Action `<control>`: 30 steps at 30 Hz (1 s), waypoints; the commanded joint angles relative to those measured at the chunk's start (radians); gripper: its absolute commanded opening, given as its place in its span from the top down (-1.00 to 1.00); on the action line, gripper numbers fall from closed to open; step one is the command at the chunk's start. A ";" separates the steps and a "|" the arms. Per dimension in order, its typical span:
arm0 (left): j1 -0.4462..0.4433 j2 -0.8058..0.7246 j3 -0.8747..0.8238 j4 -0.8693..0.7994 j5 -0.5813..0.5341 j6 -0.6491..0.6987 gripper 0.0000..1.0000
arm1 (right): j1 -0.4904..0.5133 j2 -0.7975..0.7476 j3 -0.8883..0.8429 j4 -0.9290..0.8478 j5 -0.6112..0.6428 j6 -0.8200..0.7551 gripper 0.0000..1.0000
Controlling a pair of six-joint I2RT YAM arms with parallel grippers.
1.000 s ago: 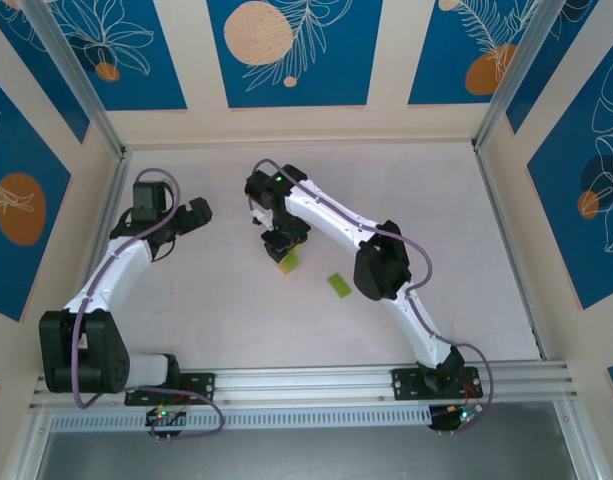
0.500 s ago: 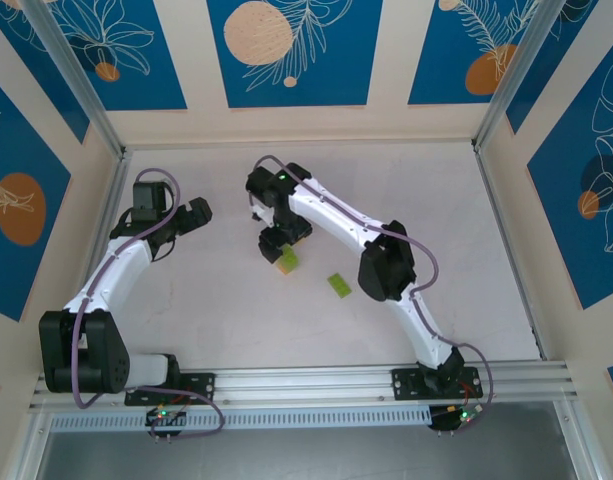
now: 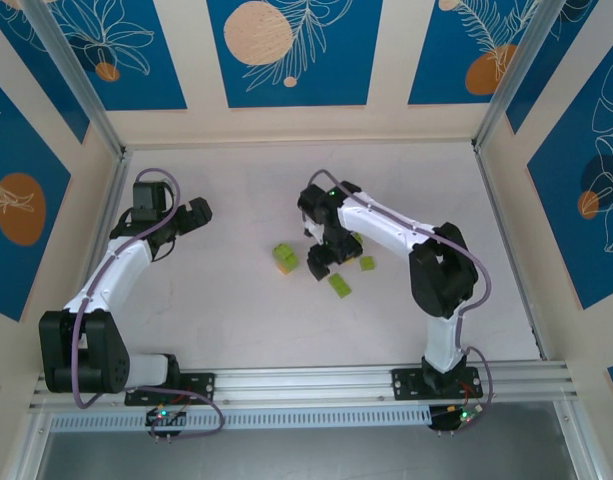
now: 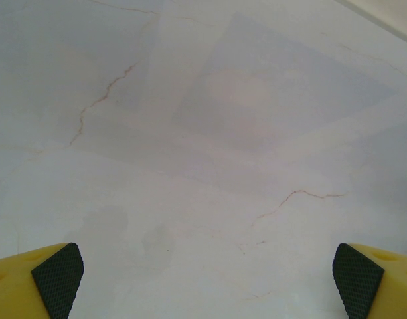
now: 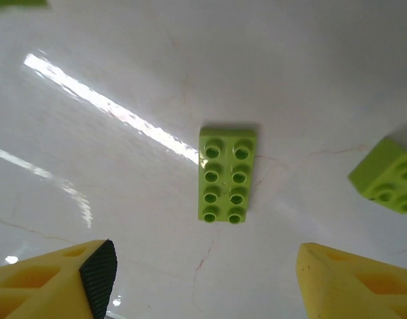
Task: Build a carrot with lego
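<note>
Right wrist view: right tool (image 5: 203, 276) spread, empty, over oblong green brick (image 5: 226, 174) at frame centre; left tool (image 4: 203, 276) spread too.

brick (image 5: 228, 175): glossy plastic, studded | table (image 5: 309, 80): smooth, shiny, marble-look | left gripper pads (image 4: 57, 279): rough blk

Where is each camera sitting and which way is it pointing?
Top external: above, behind the bases, looking down on the table; both arms whole.
Left wrist: facing down at table; left jaws wide open at bottom corners.
Right wrist: facing down at oblong green brick; right jaws open.
Shared: top and right wrist show that brick.
</note>
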 commanded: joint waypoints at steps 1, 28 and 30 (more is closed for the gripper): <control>0.014 -0.024 0.004 -0.002 0.012 0.004 -0.98 | 0.005 -0.004 -0.065 0.096 -0.049 0.035 -0.44; 0.014 -0.019 0.007 -0.006 0.013 0.008 -0.98 | -0.036 0.064 -0.190 0.212 -0.079 0.014 -0.19; 0.014 -0.018 0.007 -0.006 0.013 0.009 -0.98 | -0.036 0.068 -0.191 0.215 -0.081 0.014 -0.16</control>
